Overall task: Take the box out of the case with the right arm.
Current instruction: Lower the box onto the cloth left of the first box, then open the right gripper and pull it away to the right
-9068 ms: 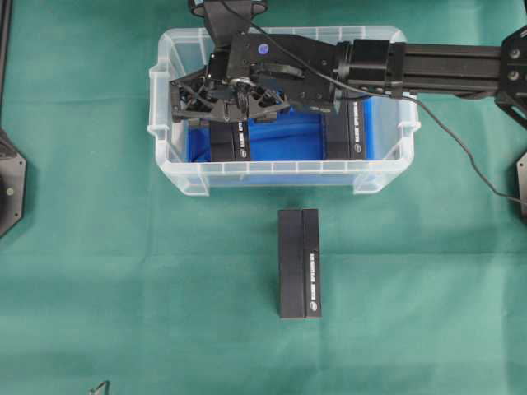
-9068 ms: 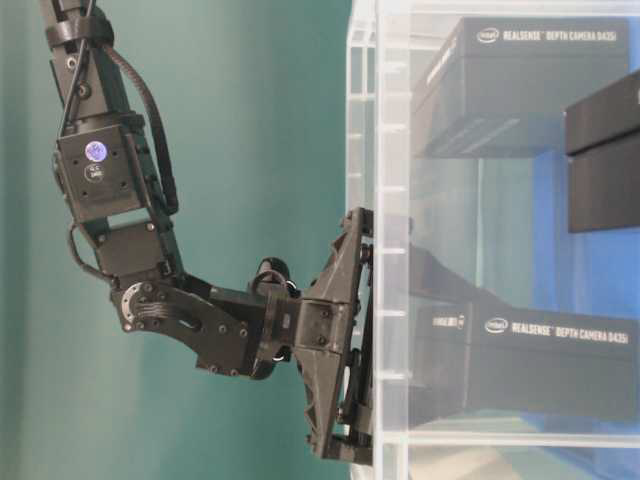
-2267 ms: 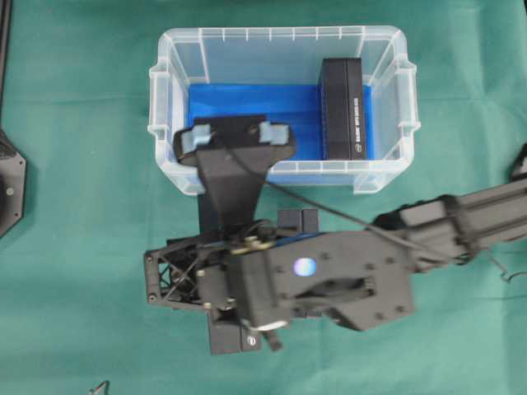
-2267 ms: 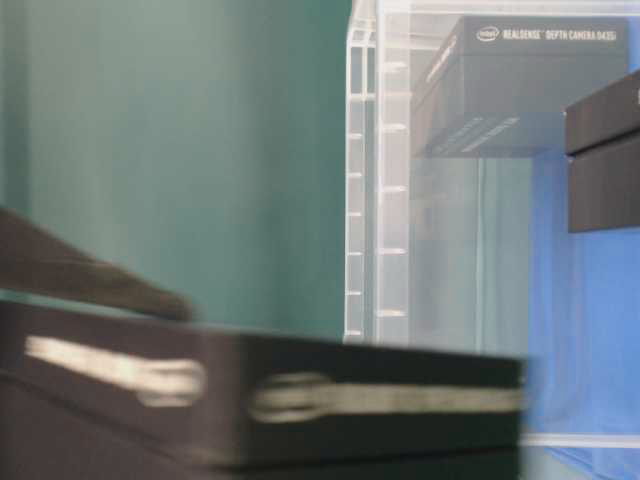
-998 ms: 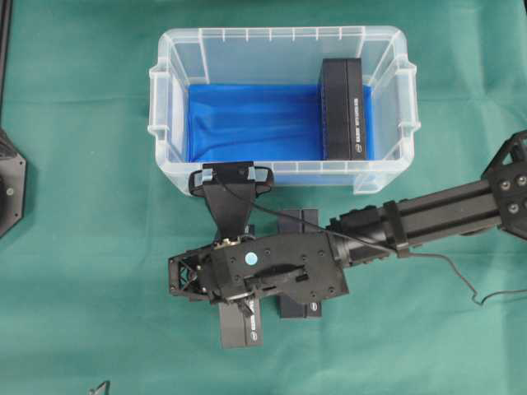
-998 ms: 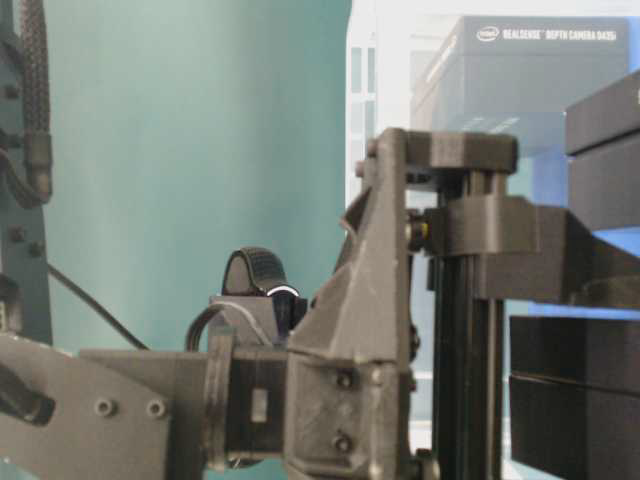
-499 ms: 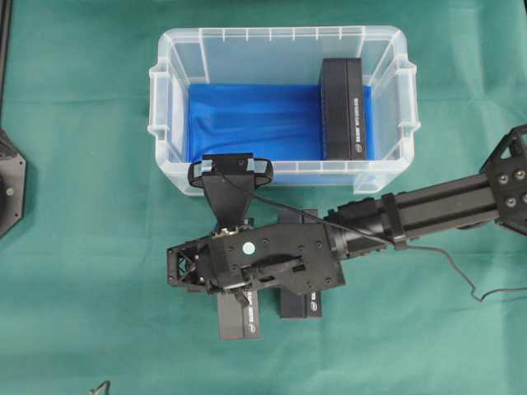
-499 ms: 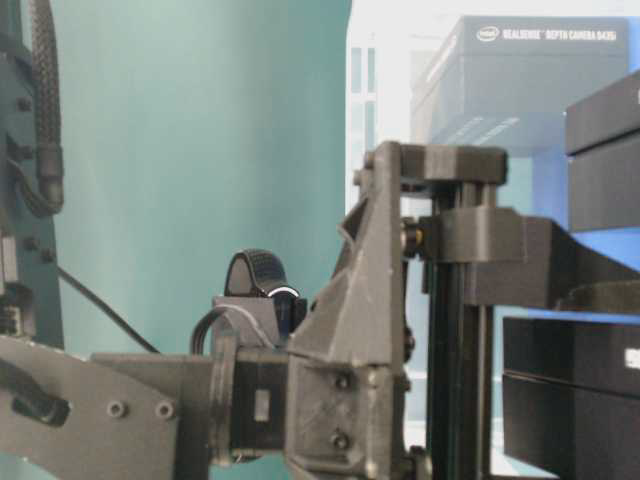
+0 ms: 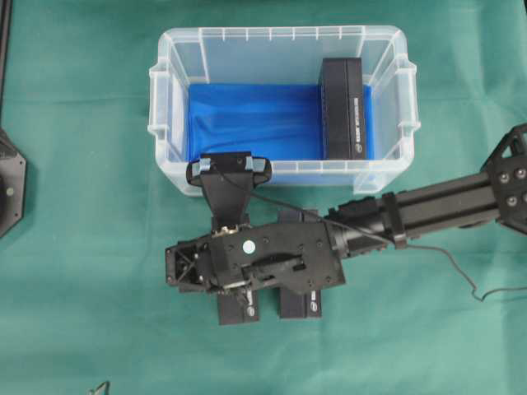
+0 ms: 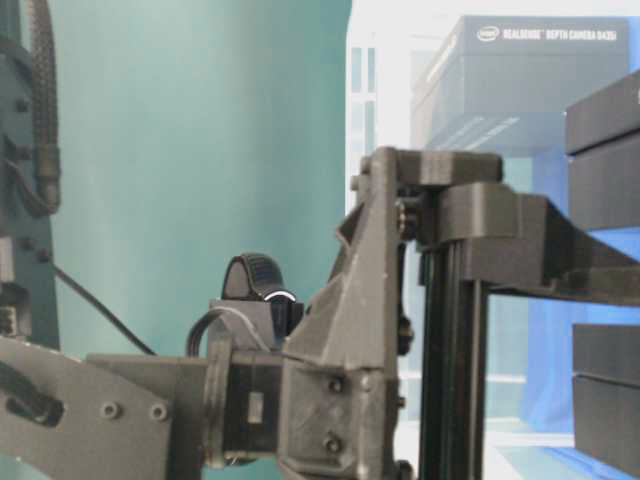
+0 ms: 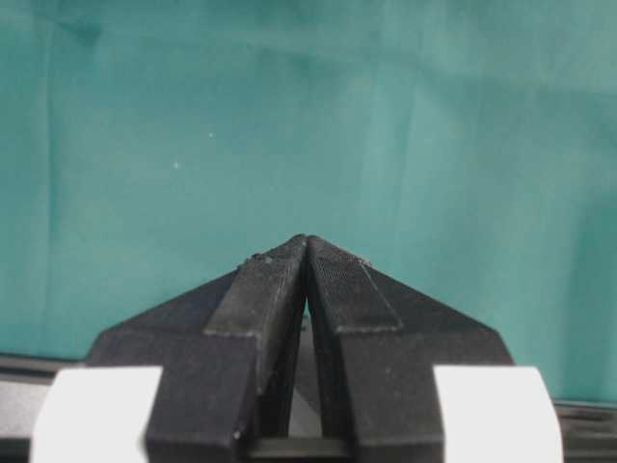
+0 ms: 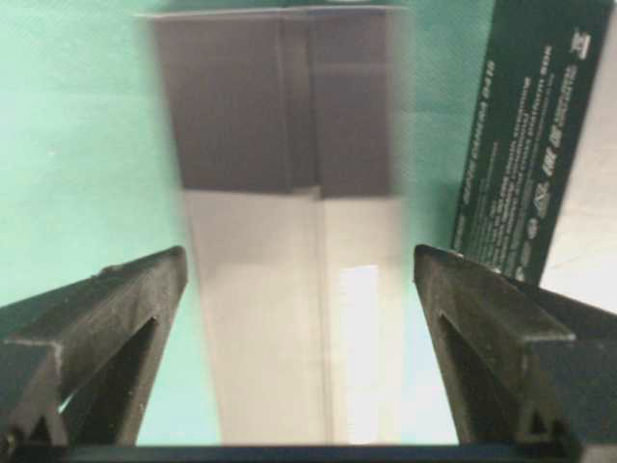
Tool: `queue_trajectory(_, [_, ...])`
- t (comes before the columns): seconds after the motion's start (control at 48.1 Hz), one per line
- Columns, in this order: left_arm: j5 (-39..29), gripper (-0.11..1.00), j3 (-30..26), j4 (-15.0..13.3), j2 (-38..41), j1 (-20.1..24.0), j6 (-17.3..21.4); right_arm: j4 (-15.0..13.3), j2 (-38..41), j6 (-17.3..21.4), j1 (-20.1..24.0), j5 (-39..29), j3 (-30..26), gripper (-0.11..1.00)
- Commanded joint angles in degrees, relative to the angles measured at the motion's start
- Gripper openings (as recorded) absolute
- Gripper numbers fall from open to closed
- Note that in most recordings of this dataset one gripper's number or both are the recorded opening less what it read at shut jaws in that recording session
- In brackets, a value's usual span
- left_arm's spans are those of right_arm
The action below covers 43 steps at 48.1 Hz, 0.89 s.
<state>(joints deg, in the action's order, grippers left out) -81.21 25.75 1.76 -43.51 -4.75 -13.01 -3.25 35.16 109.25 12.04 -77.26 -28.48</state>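
Your right gripper (image 12: 299,289) has just spread its jaws, and daylight shows on both sides of the box (image 12: 289,222) between them, so you've let go. The box (image 9: 239,306) now lies on the green surface (image 9: 82,271), just beside another black box (image 9: 298,303). Beyond, the case (image 9: 165,99) still holds one more box (image 9: 342,107). Your left gripper (image 11: 307,253) is closed, holding nothing.
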Motion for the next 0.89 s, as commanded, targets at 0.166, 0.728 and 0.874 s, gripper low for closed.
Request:
queue_trajectory(0.166, [0.35, 0.00, -1.32, 0.26, 0.18, 0.26, 0.09, -0.18, -2.72, -0.09, -0.09, 0.26, -0.62, 0.90])
queue_trajectory(0.728, [0.26, 0.00, -1.41, 0.26, 0.18, 0.26, 0.00, -3.60, -9.14, 0.44, -0.44, -3.78, -1.93, 0.90])
queue_trajectory(0.874, [0.26, 0.00, -1.32, 0.26, 0.09, 0.26, -0.09, -3.69, -10.20, 0.44, -0.44, -6.59, -3.96, 0.90])
